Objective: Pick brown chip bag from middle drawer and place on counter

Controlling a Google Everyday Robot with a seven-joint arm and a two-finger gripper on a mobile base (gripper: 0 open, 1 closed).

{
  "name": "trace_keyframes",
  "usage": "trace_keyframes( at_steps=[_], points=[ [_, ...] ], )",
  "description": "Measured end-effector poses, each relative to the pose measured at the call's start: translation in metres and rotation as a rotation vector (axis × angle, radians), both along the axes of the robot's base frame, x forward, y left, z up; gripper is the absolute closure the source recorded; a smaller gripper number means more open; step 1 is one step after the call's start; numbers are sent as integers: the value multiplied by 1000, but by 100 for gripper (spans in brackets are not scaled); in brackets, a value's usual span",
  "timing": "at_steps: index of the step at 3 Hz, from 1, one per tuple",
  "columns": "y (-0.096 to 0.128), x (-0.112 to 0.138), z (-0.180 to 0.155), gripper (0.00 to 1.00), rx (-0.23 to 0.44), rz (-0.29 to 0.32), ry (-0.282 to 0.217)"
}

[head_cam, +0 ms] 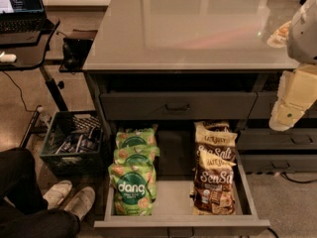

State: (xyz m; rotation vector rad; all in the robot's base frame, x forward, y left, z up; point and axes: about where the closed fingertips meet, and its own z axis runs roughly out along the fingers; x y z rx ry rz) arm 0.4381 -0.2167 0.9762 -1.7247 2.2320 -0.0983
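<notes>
The middle drawer [174, 195] is pulled open below the counter [198, 24]. Three brown chip bags with "Sea Salt" lettering stand in a row on its right side, and the front one [214, 185] is nearest the drawer's front panel. My gripper [286, 119], cream-coloured on a white arm, hangs at the right edge of the view. It is above and to the right of the drawer, beside the counter's front edge, and well apart from the bags. It holds nothing that I can see.
Three green "dang" bags [132, 185] stand on the drawer's left side. A closed drawer front with a dark pull [177, 106] is above. A black crate [74, 143], a black desk with a laptop [22, 14] and a person's feet [69, 197] are at left.
</notes>
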Motion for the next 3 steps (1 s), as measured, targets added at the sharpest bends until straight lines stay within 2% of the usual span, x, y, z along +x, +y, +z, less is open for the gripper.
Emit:
trace_keyframes(
  at_steps=[1, 2, 3],
  points=[
    [0, 0, 0, 0, 0, 0, 0],
    [3, 4, -18, 0, 27, -10, -7],
    [-1, 3, -69, 0, 76, -11, -8]
  ],
)
